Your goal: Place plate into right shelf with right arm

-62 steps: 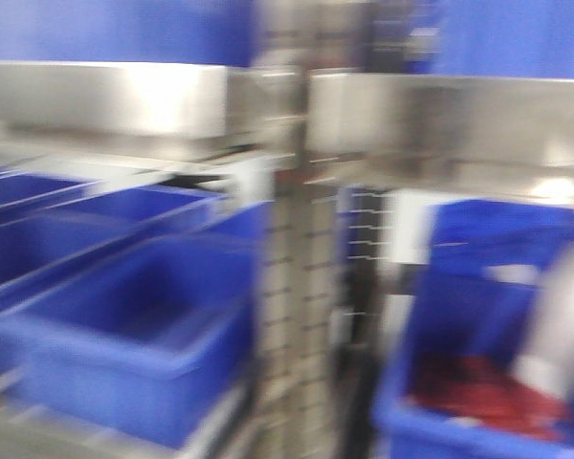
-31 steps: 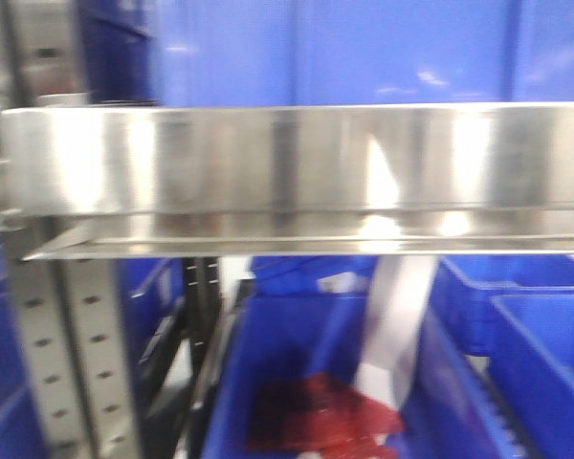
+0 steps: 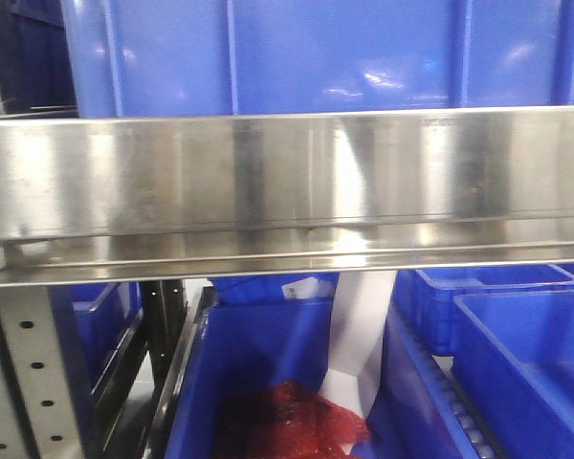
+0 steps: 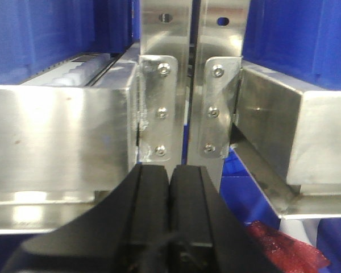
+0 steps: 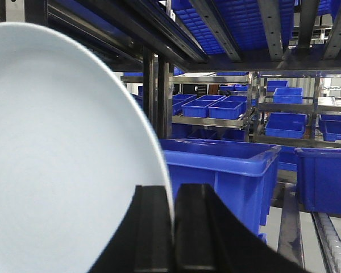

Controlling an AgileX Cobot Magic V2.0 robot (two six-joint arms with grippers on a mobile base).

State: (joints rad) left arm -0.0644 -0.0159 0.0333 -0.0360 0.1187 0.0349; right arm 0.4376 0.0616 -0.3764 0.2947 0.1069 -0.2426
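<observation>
**Inspector:** Report the jaws, right side first.

**Examiner:** In the right wrist view the right gripper (image 5: 171, 227) was clamped on the plate (image 5: 62, 159). Its two black fingers (image 5: 150, 227) stood at six o'clock, with the plate's rim pinched in the narrow slot between them. The plate rose from the grip toward ten o'clock, white with a faint blue cast, and filled the left half of that view. It was carried in the grip, set down nowhere.

**Inspector:** And beyond it?

**Examiner:** A near bin (image 5: 227, 170), blue, sat past the fingers at three o'clock, apart from the plate. A far bin (image 5: 324, 176) lay further toward three, and a roller track (image 5: 329, 244) at five. Dark overhead rails (image 5: 216, 28) ran at twelve.

**Inspector:** The left?

**Examiner:** The left gripper (image 4: 169, 210) had its jaws pressed together on nothing, at six o'clock in its own view. At twelve stood two bolted steel uprights (image 4: 159, 108), flanked by steel rails (image 4: 57, 142) at nine and three. A red item (image 4: 284, 250) showed at five.

**Inspector:** The shelf itself?

**Examiner:** The front view showed the right shelf (image 3: 287, 172) as a broad bright rail across the middle. An upper bin (image 3: 316, 57) sat at twelve and a perforated upright (image 3: 19, 382) at eight. At six, a lower bin (image 3: 258, 344) held red material (image 3: 297, 426). A pale band (image 3: 359, 335) hung beneath the rail; whether it was the plate I could not tell.
</observation>
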